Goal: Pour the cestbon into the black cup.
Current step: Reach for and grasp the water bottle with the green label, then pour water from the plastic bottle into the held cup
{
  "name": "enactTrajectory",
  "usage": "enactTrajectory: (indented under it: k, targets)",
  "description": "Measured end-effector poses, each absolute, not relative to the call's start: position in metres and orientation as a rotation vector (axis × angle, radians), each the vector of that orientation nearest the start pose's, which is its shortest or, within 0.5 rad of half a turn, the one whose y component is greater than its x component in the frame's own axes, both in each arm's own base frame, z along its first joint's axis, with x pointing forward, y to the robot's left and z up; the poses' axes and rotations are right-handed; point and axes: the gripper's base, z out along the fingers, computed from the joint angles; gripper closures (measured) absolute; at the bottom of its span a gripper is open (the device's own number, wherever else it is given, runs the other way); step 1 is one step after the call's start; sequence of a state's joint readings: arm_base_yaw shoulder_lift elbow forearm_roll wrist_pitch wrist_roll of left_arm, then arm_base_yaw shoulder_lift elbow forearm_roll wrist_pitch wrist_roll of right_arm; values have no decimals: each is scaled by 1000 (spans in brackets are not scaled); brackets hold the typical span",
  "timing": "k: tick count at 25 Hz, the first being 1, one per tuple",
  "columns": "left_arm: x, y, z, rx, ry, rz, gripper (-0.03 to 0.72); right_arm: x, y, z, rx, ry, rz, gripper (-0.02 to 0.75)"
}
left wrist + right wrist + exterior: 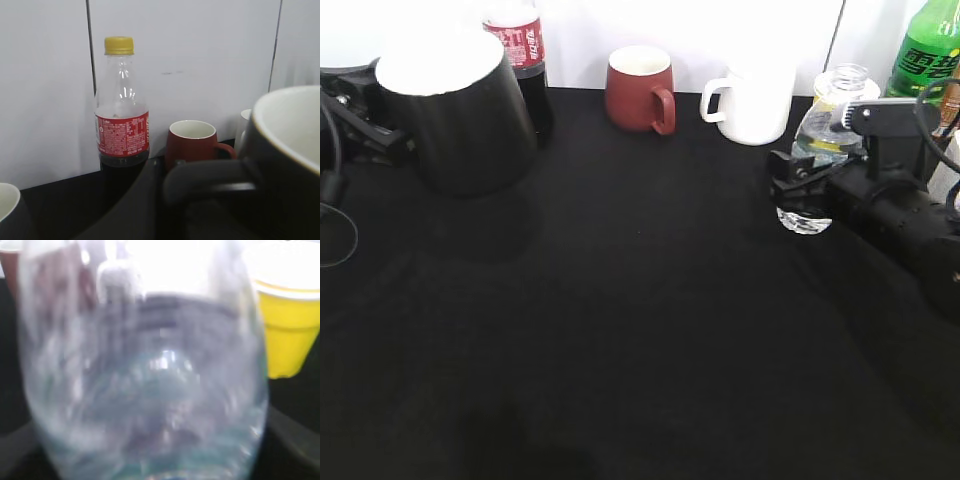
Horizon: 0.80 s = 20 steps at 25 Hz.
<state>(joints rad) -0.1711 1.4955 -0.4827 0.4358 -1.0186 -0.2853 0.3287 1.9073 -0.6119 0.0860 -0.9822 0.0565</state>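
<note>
Bottle material: clear thin plastic, so I judge the cestbon [817, 150] light, a little squashy and slick; with no cap on its neck, a hard squeeze or a tilt could slop water out.
Where it is: upright near the right edge of the tabletop [640, 340], towards the far right corner, just in front of the green soda bottle [927, 50].
Fill: some water shows low in the base; I cannot read the level exactly.
Right gripper [798, 185]: jaws sit around the lower body of the cestbon and are closing on it; the right wrist view is filled by the blurred bottle wall.
Hold point: I would keep to that lower body, where the wall seems stiffest.
Black cup [460, 105]: near the far left corner, well apart from the bottle, its white inside open upward.
Left gripper: its jaws are shut on the black cup's handle; the left wrist view shows only the mug's handle and rim close up.
Neighbours: cola bottle [121, 107] behind the black cup, dark red mug [640, 90] and white mug [752, 102] along the far edge, a yellow cup [287, 315] beyond the bottle.
Surface: black cloth, matte, likely grippy.
Room: white panelled wall behind.
</note>
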Motion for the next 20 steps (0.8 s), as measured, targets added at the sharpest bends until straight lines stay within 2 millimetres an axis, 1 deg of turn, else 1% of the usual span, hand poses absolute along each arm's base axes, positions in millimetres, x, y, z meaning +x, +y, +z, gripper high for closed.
enactTrajectory:
  k: [2, 5, 7, 9, 10, 11, 13, 14, 15, 17, 18, 19, 20]
  targets:
    - [261, -78, 224, 390, 1493, -452, 650, 312, 99, 129, -147, 1801, 242, 251]
    - [261, -78, 224, 392, 1493, -452, 650, 312, 99, 129, -146, 1799, 242, 251]
    - [259, -81, 224, 437, 1491, -460, 650, 312, 99, 129, -146, 1799, 242, 251]
    - [255, -92, 222, 498, 1496, -507, 650, 307, 98, 132, -161, 1798, 247, 251]
    - [251, -101, 221, 523, 1505, -538, 650, 300, 98, 141, -206, 1809, 245, 251]
    - [246, -114, 218, 572, 1519, -571, 650, 293, 102, 157, -345, 1787, 232, 251]
    - [233, -138, 216, 667, 1522, -636, 650, 274, 110, 202, -641, 1658, 201, 251]
    - [227, -149, 216, 696, 1511, -668, 650, 264, 110, 222, -735, 1595, 172, 251]
    - [224, -161, 220, 732, 1493, -695, 650, 252, 108, 244, -774, 1529, 137, 251]
    - [223, -185, 232, 792, 1476, -714, 650, 231, 102, 281, -843, 1354, 27, 251]
    - [222, -199, 238, 823, 1457, -731, 650, 223, 100, 294, -866, 1281, -28, 251]
    - [222, -211, 241, 841, 1444, -751, 650, 218, 98, 301, -886, 1232, -72, 251]
    - [222, -222, 241, 843, 1444, -775, 650, 216, 97, 303, -919, 1197, -120, 251]
